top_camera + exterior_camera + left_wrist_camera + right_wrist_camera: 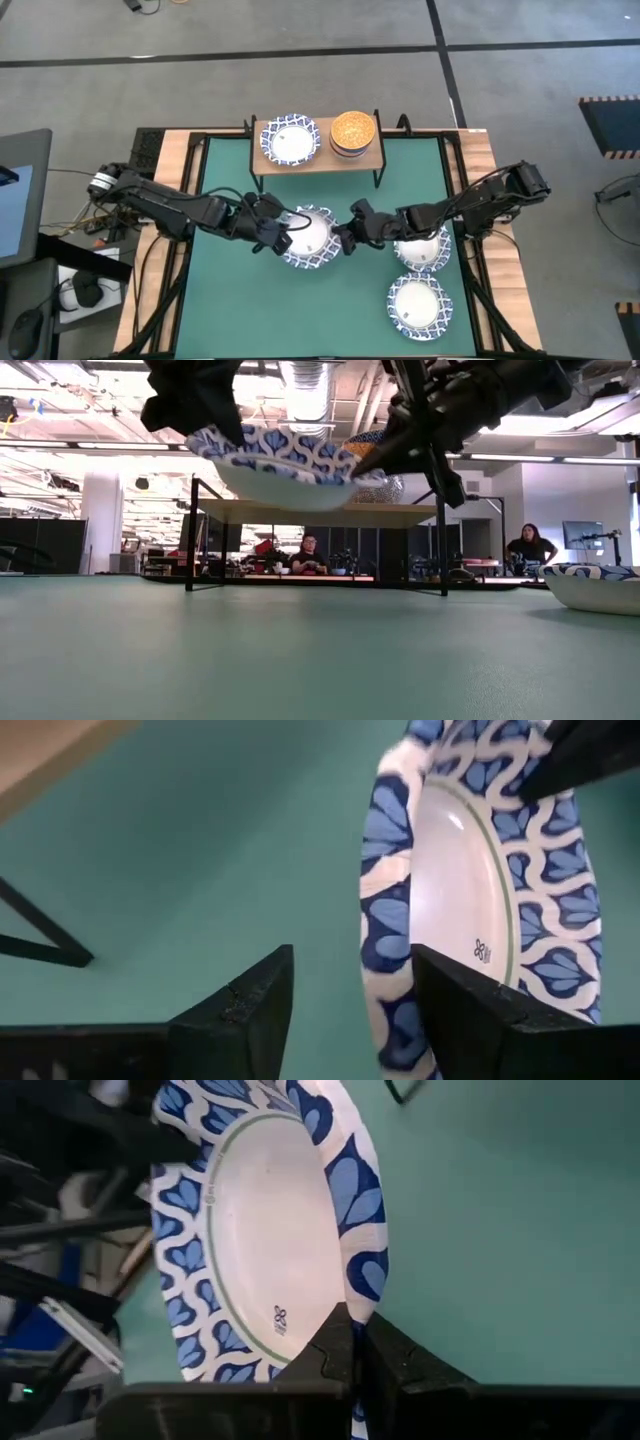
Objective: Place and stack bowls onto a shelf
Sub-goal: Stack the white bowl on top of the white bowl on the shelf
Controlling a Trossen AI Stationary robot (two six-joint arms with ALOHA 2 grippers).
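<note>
A white bowl with a blue lattice rim (310,237) hangs between my two grippers, lifted clear of the green table (285,465). My right gripper (345,238) is shut on its right rim. My left gripper (275,237) is open at its left rim; in the left wrist view one finger (470,1010) lies over the bowl's inside and the other (240,1010) stands outside. The shelf (318,162) stands at the far edge. On its plank rest another lattice bowl (290,140) and a yellow-orange bowl (352,130). My left gripper stands open astride the bowl's left rim (385,950), slanting steeply down from the table's left. I cannot tell whether either finger touches it. My right gripper pinches the bowl's right rim (360,1285) between its two fingers, one inside and one outside. The fingers come about level from the table's right. The bowl is clear of the table, open side up, with the held side slightly lower.
Two more lattice bowls rest on the table at the right, one (420,250) under my right arm and one (420,305) nearer the front edge. People sit in the room beyond the shelf (310,555). The green table's left half is bare.
</note>
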